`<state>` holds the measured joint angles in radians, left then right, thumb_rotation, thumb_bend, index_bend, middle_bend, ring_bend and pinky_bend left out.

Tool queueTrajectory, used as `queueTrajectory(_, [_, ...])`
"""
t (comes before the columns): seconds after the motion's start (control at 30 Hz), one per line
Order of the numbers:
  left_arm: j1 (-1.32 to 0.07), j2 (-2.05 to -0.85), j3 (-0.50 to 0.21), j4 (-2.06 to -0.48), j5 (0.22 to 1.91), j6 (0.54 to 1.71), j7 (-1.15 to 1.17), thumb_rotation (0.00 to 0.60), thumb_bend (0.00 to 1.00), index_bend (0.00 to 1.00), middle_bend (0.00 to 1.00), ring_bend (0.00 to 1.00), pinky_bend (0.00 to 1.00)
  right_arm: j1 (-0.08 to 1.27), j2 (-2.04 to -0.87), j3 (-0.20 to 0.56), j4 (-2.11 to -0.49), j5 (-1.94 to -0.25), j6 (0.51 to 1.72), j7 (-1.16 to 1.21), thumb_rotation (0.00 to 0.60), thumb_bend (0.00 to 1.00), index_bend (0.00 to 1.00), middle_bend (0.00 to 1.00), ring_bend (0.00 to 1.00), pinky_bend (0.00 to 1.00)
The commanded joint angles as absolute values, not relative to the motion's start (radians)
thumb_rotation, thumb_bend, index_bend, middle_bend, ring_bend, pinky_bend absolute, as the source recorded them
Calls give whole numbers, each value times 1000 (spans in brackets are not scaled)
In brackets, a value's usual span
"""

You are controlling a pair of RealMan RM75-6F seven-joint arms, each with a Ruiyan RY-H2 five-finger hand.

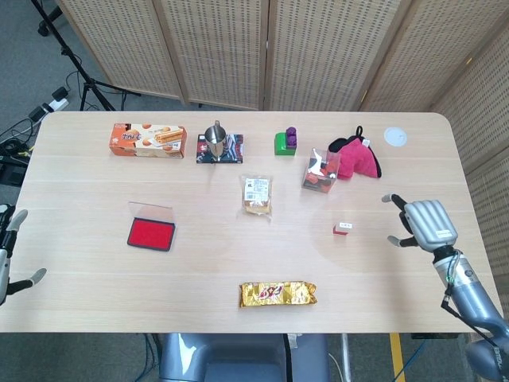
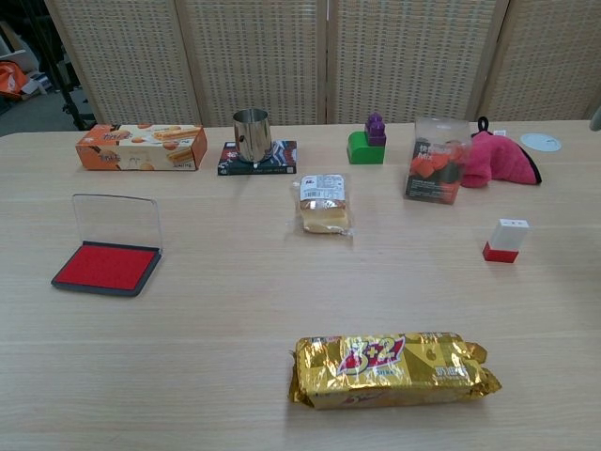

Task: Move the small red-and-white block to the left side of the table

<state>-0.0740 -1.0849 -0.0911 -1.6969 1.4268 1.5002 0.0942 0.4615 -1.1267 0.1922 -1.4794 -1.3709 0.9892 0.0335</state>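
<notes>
reach step: right robot hand [image 1: 424, 224] hovers wide and empty right of the block [image 1: 343, 229]; next, it must close in and pinch it

right hand [image 1: 425, 224] apparently empty, near red-and-white block [image 1: 343, 229]

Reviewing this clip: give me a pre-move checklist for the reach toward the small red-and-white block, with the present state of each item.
1. Red-and-white block upright and free on the table: ok.
2. Right hand empty, fingers apart: ok.
3. Space between right hand and block bare: ok.
4. Clear snack box and pink cloth apart from the block: ok.
5. Left side has bare room beside the red ink pad: ok.
6. Left hand at the table's edge, holding nothing: ok.
</notes>
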Motion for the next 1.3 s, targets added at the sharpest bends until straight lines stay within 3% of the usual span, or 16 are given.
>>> queueTrajectory(0.03, [-85, -1084, -98, -1696, 1407, 1480, 98, 600, 27, 0, 0, 0, 0, 524, -1178, 212, -1468, -1256, 905, -85, 600, 106, 357, 877, 912, 1000])
queueTrajectory(0.37, [-102, -1073, -106, -1702, 1372, 1439, 86, 600, 28, 0, 0, 0, 0, 576, -1289, 205, -1441, -1107, 877, -253, 600, 256, 370, 877, 913, 1000])
queueTrajectory(1.1, [-111, -1077, -103, -1700, 1354, 1426, 93, 600, 28, 0, 0, 0, 0, 644, -1454, 174, -1347, -972, 876, -395, 600, 260, 372, 848, 911, 1000])
queueTrajectory(1.3, [-113, -1076, -101, -1700, 1352, 1420, 89, 600, 28, 0, 0, 0, 0, 649, -1470, 169, -1326, -967, 871, -389, 600, 260, 427, 849, 911, 1000])
